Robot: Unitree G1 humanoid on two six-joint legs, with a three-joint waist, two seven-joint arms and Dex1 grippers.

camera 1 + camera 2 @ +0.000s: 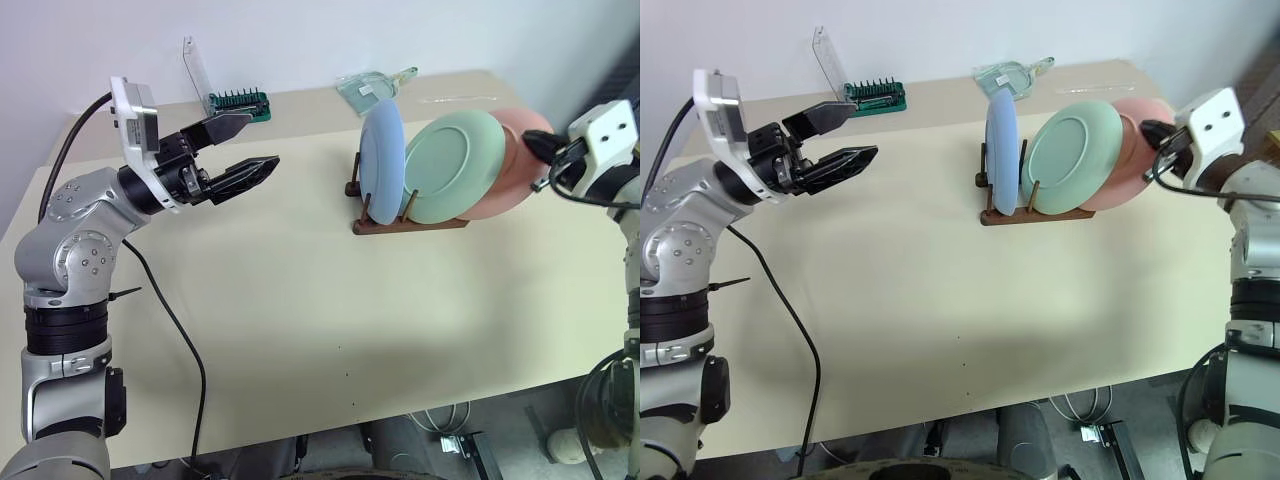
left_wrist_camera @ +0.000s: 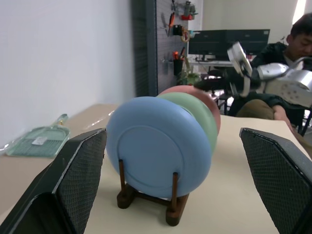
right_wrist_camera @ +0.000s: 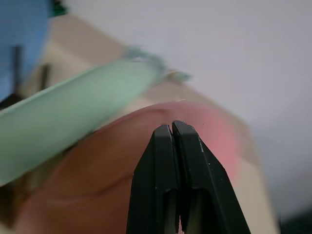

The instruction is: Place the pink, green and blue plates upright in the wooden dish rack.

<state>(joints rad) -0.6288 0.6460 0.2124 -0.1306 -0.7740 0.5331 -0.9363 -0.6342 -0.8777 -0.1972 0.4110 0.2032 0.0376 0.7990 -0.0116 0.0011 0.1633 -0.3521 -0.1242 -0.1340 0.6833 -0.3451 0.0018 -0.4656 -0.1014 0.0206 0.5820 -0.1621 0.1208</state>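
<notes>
Pink plate (image 1: pixel 520 165): right gripper (image 1: pixel 540 146), jaws together, level beside it.

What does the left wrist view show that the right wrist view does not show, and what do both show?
Left wrist view: the whole wooden dish rack, the open left tool, a seated person, monitors behind.

Right wrist view: the shut right tool, close against the pink plate.

Both: the blue plate, green plate and pink plate.
</notes>
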